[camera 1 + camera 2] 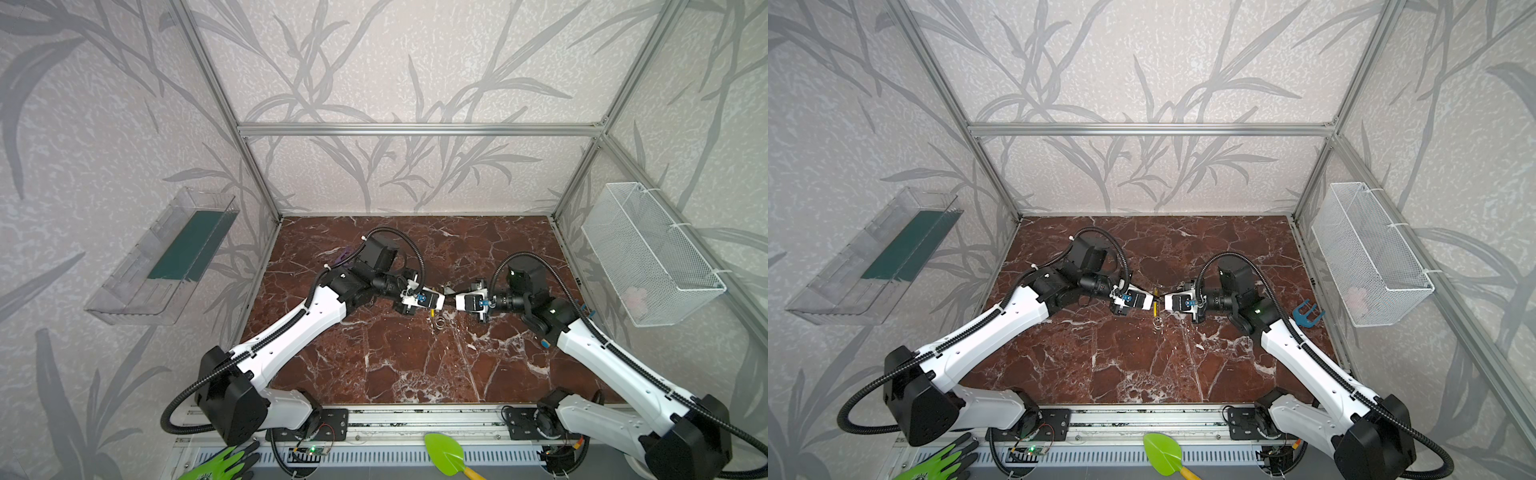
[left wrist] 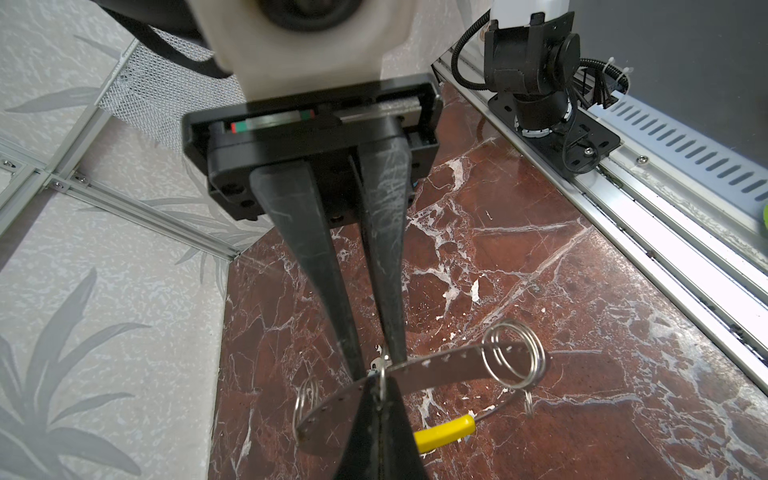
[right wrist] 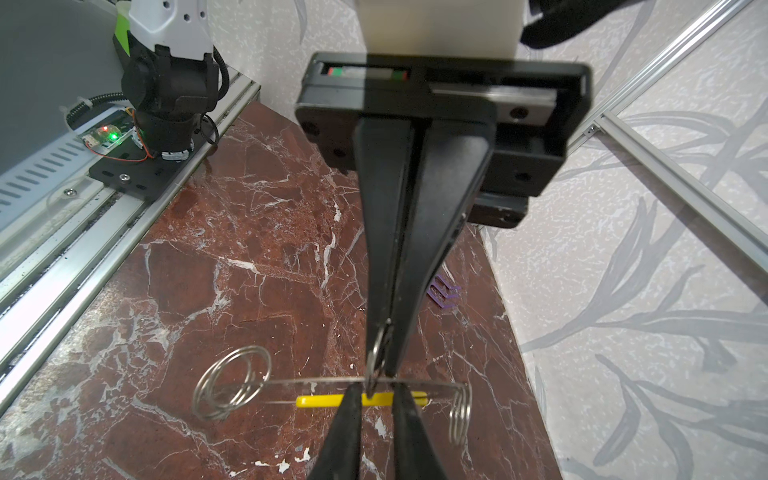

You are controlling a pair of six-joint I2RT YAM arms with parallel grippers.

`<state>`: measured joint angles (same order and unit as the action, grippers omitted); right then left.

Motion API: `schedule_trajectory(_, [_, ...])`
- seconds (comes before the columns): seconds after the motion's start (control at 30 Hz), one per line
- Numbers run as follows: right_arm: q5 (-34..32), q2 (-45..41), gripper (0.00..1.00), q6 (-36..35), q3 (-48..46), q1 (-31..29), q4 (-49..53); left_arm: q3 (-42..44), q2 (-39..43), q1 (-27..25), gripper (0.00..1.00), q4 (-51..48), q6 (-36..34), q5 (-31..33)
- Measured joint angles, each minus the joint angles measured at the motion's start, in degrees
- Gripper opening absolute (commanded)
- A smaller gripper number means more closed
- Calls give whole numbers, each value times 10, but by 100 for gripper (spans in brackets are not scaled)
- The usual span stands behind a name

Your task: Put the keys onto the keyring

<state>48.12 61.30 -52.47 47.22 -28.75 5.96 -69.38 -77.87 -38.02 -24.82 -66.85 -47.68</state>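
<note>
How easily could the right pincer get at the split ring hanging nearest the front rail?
Probably yes. The split ring hangs on the keyring clear of both pincers, with nothing blocking it. The right pincer is at the keyring's middle, beside the left pincer, which is shut on it.
</note>
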Motion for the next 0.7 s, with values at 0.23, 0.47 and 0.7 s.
schedule_trajectory(0.23, [16, -7, 13, -14, -2, 0, 0, 0, 0, -1, 0, -2, 0, 0])
schedule_trajectory(0.47, [23, -7, 10, -24, -2, 0, 0, 0, 0, -1, 0, -4, 0, -1])
schedule_trajectory(0.7, [32, -7, 0, -38, -2, 2, -2, -7, -1, -2, 0, -19, 1, -4])
